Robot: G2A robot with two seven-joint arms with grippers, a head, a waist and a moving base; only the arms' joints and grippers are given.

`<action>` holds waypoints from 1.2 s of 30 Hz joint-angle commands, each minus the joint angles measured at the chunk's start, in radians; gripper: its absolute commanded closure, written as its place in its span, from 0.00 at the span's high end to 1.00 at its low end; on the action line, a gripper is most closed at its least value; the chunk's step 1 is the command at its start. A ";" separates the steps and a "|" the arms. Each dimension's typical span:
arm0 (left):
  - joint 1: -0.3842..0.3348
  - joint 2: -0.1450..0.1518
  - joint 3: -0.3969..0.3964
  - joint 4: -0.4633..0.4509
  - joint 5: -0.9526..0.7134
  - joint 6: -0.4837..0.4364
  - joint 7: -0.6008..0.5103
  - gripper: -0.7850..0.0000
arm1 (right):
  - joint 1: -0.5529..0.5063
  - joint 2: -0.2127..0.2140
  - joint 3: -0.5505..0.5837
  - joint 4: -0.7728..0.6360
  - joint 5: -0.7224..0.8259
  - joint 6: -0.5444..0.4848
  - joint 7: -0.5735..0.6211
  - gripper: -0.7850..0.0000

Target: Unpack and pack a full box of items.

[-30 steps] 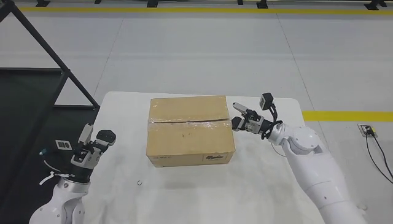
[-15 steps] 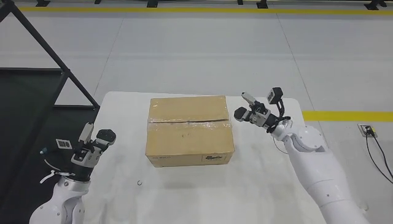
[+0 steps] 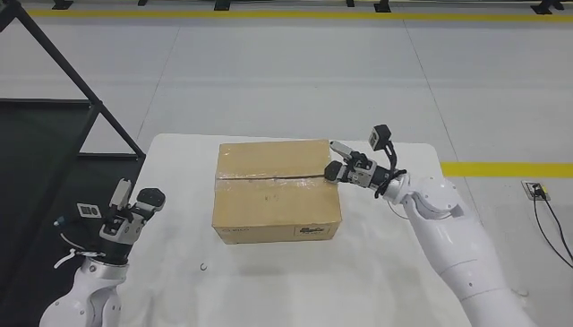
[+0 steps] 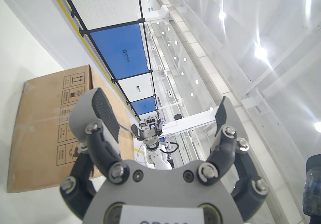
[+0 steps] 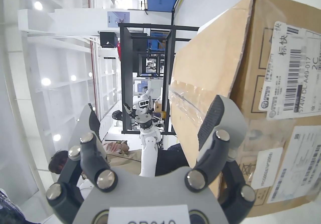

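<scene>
1. Because the flaps of the cardboard box lay shut under a strip of clear tape, whatever it held was hidden.
2. In the right wrist view the box's right end ran off past the picture's edge. This cut short the white paper labels stuck there, and part of their print was blurred.
3. The right gripper was at the box's right end, level with the top edge where the taped seam met it. Its jaws stood wide.
4. One of its dark ribbed pads sat at the right end of the box's taped seam. Whether it touched the cardboard could not be told.
5. A tiny ring-like thing lay in front of the box's near left corner, too small to make out.
6. The box itself stood near the middle of the white worktop, its long side facing the robot.
7. The left gripper was well apart from the box, off its left end and above the worktop's edge. It pointed toward the box, with its jaws spread wide and nothing between them.
8. The box was plain brown card, rectangular with crisp corners. The tape along its top was glossy and wrinkled.
9. Black handling symbols were printed in small squares on the box's left end.
10. Each gripper finger was a rounded grey shell faced with a black rubber pad of fine raised texture, pinned to dark links by round metal bolts.
11. Around the box the worktop looked like a white cloth, lightly creased.
</scene>
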 commanded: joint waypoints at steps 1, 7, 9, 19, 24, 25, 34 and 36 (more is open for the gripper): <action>0.000 0.001 -0.002 0.002 -0.001 0.000 0.000 1.00 | 0.014 -0.004 -0.013 0.017 -0.003 0.007 0.006 1.00; -0.002 0.003 -0.003 0.003 -0.002 0.002 0.000 1.00 | 0.054 -0.025 -0.060 0.063 -0.002 0.009 0.008 1.00; -0.004 0.003 -0.002 0.004 -0.004 0.002 0.000 1.00 | 0.067 -0.034 -0.081 0.076 -0.002 0.009 0.007 1.00; -0.001 0.007 -0.021 0.025 -0.023 -0.009 0.003 1.00 | 0.160 -0.104 -0.210 0.172 0.000 0.021 -0.013 1.00; 0.011 0.009 -0.046 0.033 -0.041 -0.017 0.009 1.00 | 0.212 -0.153 -0.276 0.231 0.024 0.017 -0.011 1.00; 0.014 0.009 -0.051 0.034 -0.046 -0.019 0.009 1.00 | 0.223 -0.164 -0.288 0.244 0.026 0.017 -0.015 1.00; 0.046 0.011 -0.091 0.040 -0.080 -0.038 0.016 1.00 | 0.300 -0.265 -0.400 0.350 0.007 0.023 -0.112 1.00; 0.052 0.012 -0.100 0.041 -0.088 -0.042 0.016 1.00 | 0.313 -0.286 -0.416 0.373 0.013 0.023 -0.107 1.00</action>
